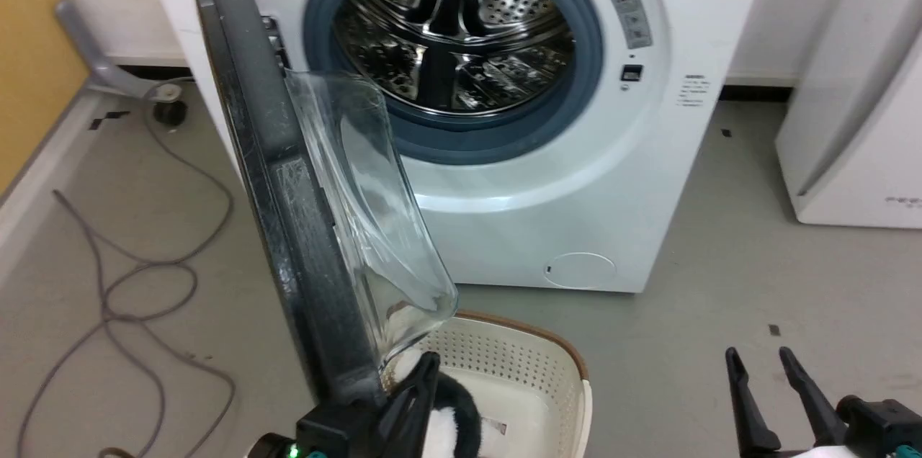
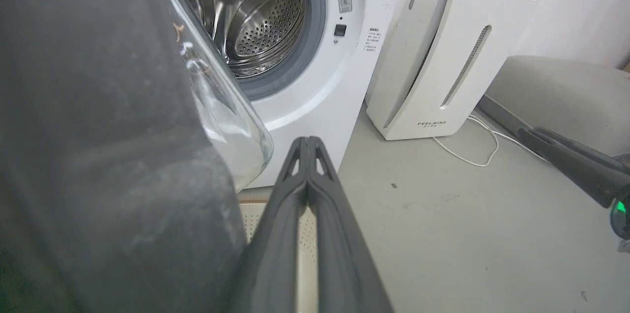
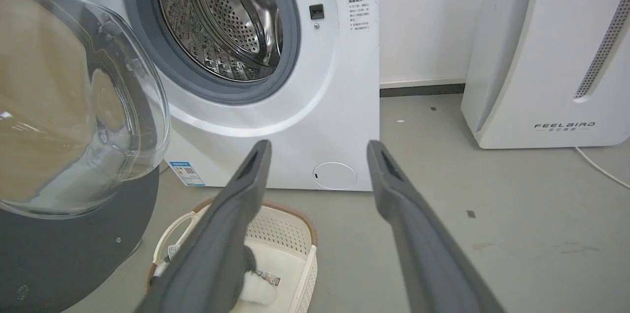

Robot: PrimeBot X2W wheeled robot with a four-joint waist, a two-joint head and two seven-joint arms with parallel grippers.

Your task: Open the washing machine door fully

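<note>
The washing machine [image 1: 619,177] [image 2: 339,86] [image 3: 339,106] stands ahead, its steel drum bare inside the grey gasket. Its round black door [image 1: 288,227] [image 2: 98,155] [image 3: 59,249] is swung out to the left, roughly edge-on in the head view, glass bowl [image 1: 374,213] [image 3: 74,101] bulging rightward. My left gripper [image 1: 425,371] [image 2: 307,148] is shut with nothing in it, right beside the door's lower inner edge; touching or not, I cannot tell. My right gripper [image 1: 760,357] [image 3: 317,148] hangs open at lower right, well away from the door.
A cream perforated basket [image 1: 533,364] [image 3: 290,239] holding a black-and-white plush sits on the floor under the door. A white FEELBAIRD appliance [image 1: 857,127] [image 3: 551,57] stands right of the machine. Grey cables [image 1: 144,278] trail across the floor at left, a white cord [image 2: 472,145] at right.
</note>
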